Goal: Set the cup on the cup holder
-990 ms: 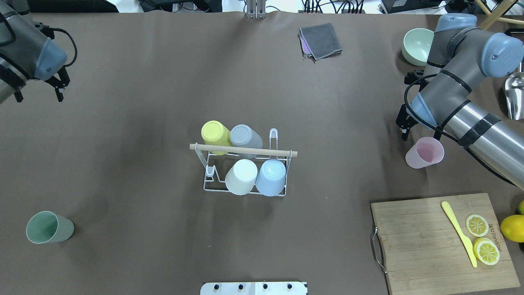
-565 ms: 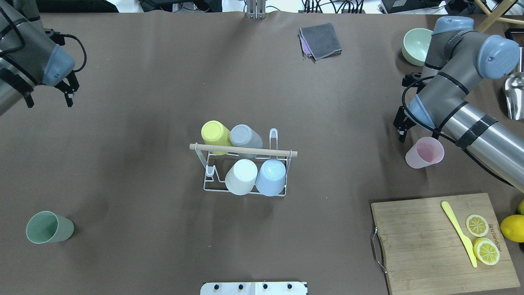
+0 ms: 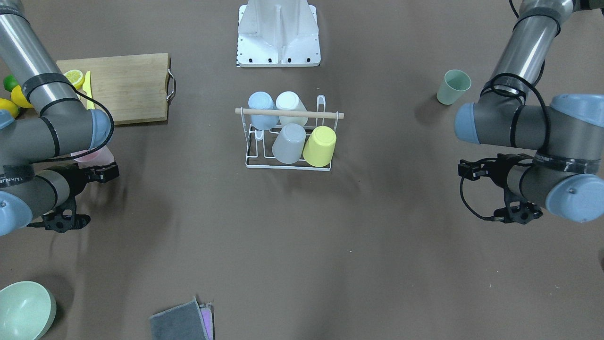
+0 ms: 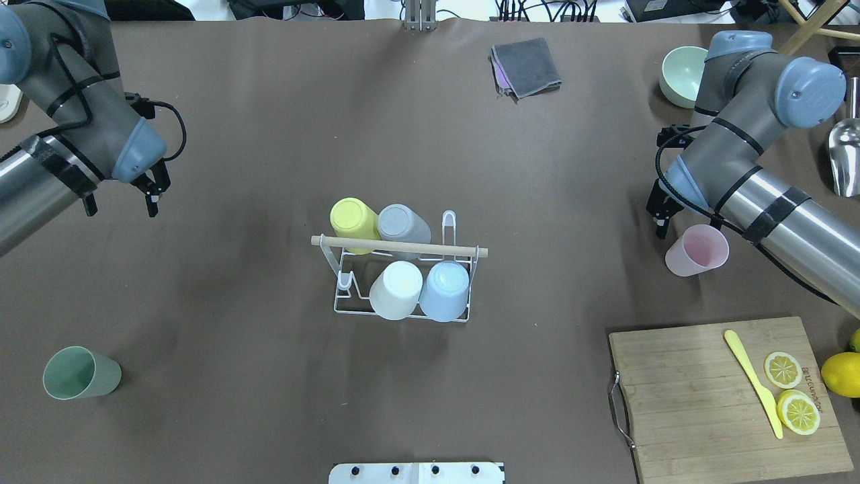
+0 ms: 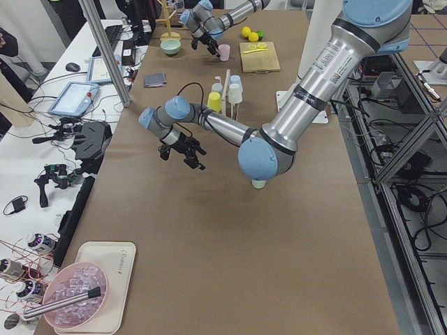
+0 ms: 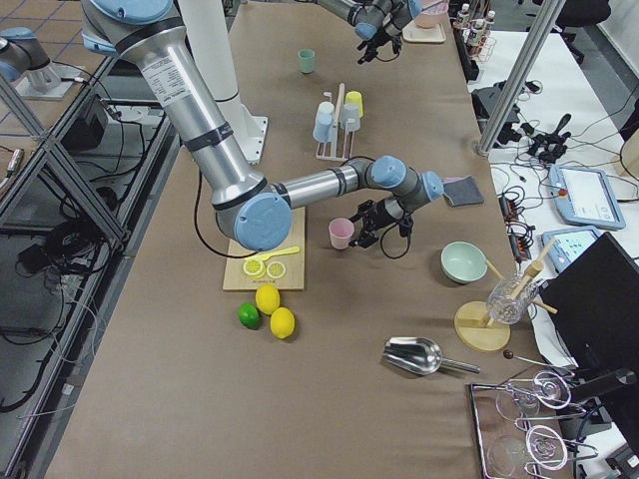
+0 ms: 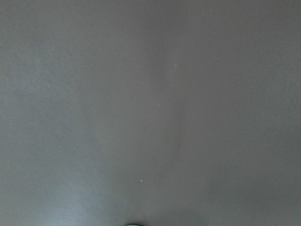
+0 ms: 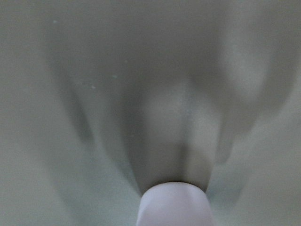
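Right gripper: hovering wide open, nearer than left gripper, also wide.
Pink cup: standing upright just beside right gripper, robot-side.
Cup holder: sitting well apart, leftward.

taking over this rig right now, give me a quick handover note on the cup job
Left gripper: open and empty, over bare table, far from the green cup, which stands upright near the robot's side.
Right gripper: open, close beside the pink cup but not gripping it. The cup stands upright on the table.
Cup holder: mid-table, with the yellow cup, grey cup, white cup and blue cup upside down on it. Two prongs look free.
Done: four cups racked.
Left: the pink and green cups, probably pink first.
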You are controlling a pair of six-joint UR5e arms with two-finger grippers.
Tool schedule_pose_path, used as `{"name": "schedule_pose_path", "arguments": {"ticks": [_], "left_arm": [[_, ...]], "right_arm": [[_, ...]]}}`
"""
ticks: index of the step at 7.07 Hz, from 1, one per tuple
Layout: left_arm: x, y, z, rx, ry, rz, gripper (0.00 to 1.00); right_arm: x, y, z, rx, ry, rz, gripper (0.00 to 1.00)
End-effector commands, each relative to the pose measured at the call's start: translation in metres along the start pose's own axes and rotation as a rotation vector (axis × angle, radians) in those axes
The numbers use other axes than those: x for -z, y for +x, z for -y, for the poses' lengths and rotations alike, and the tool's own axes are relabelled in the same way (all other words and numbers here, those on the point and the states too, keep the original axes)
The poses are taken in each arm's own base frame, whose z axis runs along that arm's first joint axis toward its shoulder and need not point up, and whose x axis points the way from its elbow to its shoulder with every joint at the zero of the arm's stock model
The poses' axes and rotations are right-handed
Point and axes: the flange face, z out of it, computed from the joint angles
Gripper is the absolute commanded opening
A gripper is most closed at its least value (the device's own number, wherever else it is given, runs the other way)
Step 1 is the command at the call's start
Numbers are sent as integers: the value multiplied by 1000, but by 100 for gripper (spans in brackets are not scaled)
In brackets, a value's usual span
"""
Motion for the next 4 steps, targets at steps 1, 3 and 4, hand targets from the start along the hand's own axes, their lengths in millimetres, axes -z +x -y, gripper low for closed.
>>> {"name": "schedule_pose_path", "arguments": {"ticks": [1,3,4], "left_arm": [[-38,8,-13,-19,-45,34,98],[-69,0,-29,-40,-64,54,98],[-83,-1,-34,-49,-77,67,98]], "right_arm": [[-5,9,3,2,-13,0,99],[-16,16,9,-22,-37,0,98],[-17,16,9,-23,-39,-1,98]]}}
